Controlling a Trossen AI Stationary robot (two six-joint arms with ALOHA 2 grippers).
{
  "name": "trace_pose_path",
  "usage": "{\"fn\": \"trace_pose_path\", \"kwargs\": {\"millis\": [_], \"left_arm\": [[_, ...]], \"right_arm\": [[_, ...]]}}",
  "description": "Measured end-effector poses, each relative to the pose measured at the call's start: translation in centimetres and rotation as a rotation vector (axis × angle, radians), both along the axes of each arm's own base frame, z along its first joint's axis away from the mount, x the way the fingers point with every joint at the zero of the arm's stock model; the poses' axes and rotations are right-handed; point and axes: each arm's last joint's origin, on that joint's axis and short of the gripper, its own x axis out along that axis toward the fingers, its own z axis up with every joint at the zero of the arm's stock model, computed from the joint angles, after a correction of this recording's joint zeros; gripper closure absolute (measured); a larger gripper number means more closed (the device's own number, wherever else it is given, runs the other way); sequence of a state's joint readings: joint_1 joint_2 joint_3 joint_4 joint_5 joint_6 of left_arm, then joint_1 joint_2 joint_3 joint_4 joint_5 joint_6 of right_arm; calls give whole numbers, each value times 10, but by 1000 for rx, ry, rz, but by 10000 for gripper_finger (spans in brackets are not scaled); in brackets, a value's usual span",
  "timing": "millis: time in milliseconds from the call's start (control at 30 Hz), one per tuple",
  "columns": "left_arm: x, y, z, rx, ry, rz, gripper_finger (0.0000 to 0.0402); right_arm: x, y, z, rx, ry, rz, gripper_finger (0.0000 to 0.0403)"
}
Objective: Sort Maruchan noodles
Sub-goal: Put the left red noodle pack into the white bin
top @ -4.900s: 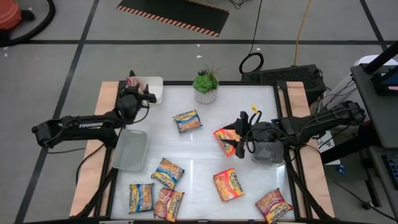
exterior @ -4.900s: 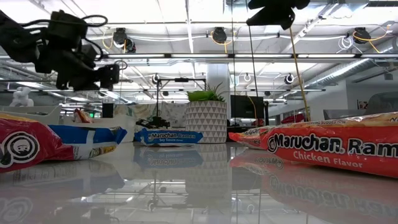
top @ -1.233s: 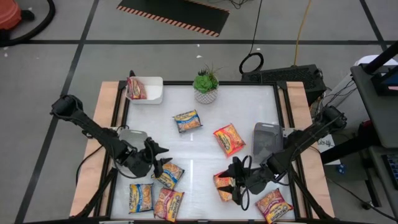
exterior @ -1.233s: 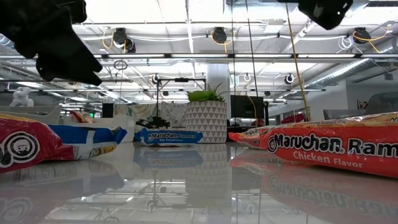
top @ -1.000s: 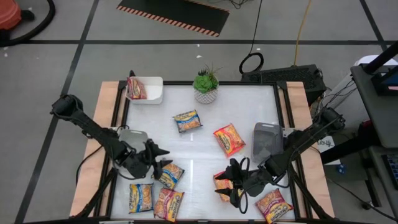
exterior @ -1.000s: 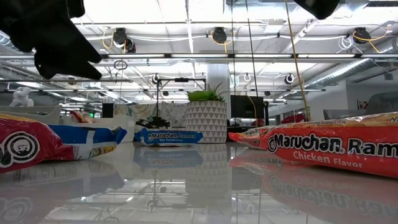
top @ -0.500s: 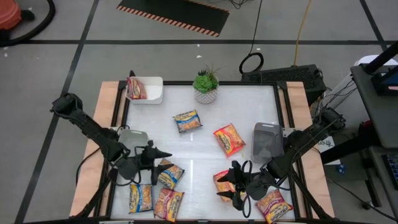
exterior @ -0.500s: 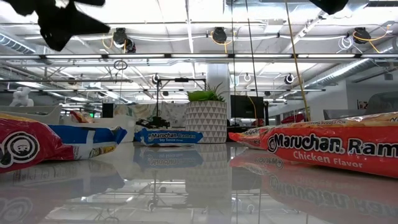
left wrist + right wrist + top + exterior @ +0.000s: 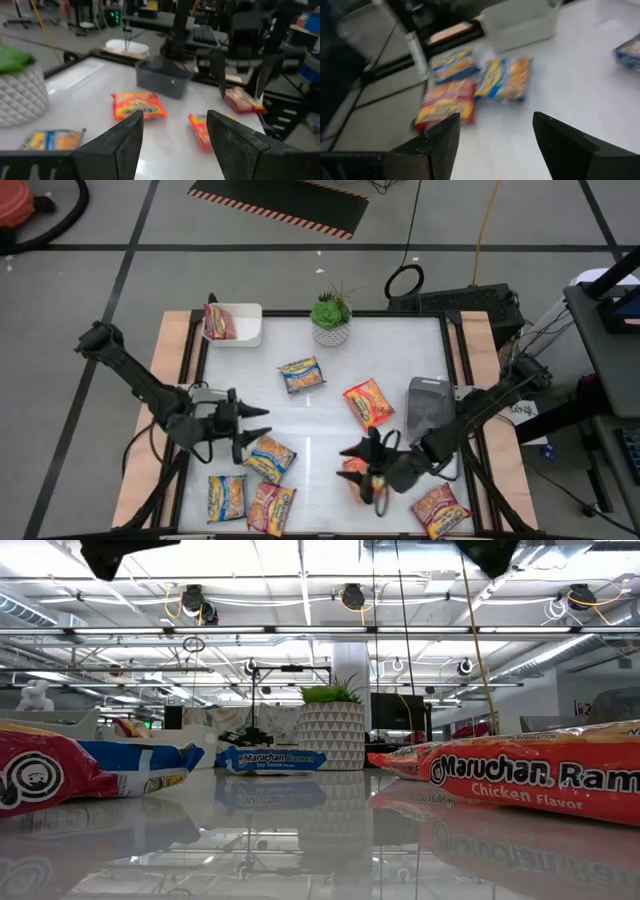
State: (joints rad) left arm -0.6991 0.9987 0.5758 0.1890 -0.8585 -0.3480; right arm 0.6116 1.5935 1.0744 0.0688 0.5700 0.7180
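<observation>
two arms poise over scattered maruchan noodles (image 9: 368, 402) on the white surface (image 9: 330, 370): the left claw (image 9: 252, 425), spread and empty, beside a blue packet (image 9: 270, 457); the right claw (image 9: 362, 460), likewise empty, apparently lining up over an orange packet (image 9: 354, 476). one red packet (image 9: 219, 323) already sits sorted in the white tray (image 9: 247, 325).

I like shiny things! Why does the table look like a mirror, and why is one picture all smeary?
In the low view the glossy table mirrors the ceiling lights and the orange noodle packet, because the camera looks level across it. In the right wrist view the packets, like the blue-and-yellow one, look smeared, probably from blur. The high view looks evenly lit, with only faint glare.
</observation>
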Motion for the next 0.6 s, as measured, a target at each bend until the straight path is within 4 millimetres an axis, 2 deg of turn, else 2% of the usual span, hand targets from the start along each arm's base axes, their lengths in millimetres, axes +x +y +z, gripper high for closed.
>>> {"fn": "trace_pose_path", "kwargs": {"millis": [167, 333, 600], "left_arm": [[-1, 8, 5, 52, -8, 22, 179], [1, 13, 1, 93, 34, 40, 179], [1, 18, -7, 66, 91, 72, 179]], "right_arm": [[29, -5, -30, 109, 50, 124, 161], [47, -10, -55, 148, 76, 194, 161], [82, 4, -69, -16, 67, 358, 161]]}}
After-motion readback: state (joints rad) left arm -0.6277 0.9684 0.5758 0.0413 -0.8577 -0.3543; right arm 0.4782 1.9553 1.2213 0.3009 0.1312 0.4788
